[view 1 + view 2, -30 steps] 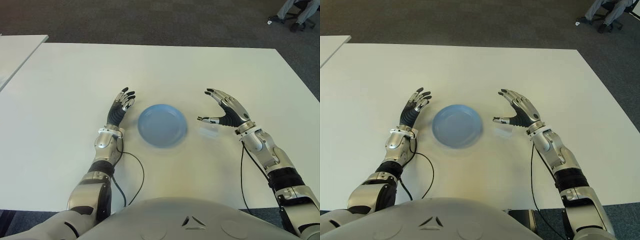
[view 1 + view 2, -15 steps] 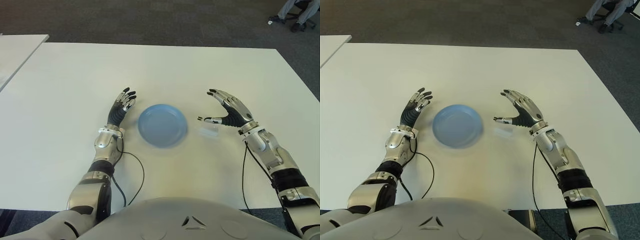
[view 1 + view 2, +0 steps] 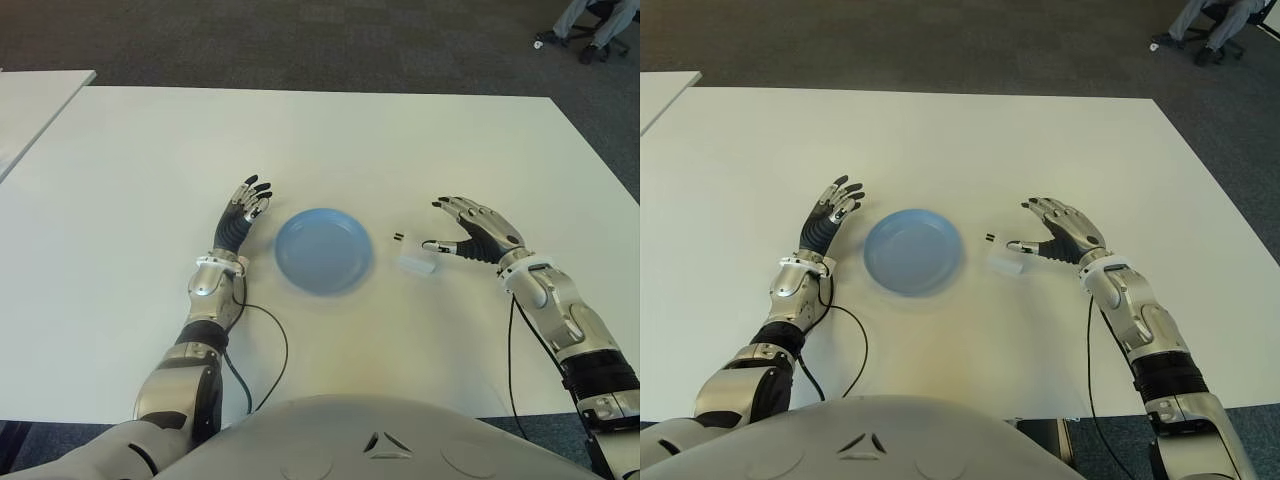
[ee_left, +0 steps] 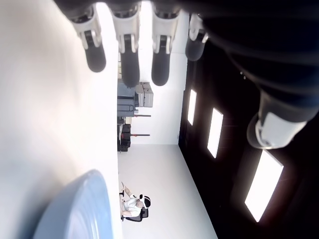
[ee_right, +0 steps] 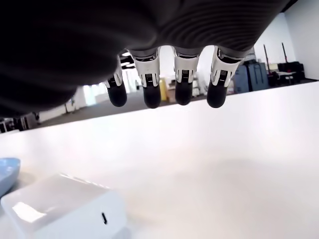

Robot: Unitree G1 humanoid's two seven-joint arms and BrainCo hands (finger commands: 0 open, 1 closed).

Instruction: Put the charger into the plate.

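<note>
On the white table (image 3: 420, 140), the right hand (image 3: 478, 232) sits just right of the white charger (image 3: 414, 264), fingers spread, gripping nothing. The charger lies flat on the table, just right of the blue plate (image 3: 323, 250) and outside it, its prongs pointing left, toward the plate. No legible markings show on either. The left hand (image 3: 243, 213) is just left of the plate, fingers extended, empty.
</note>
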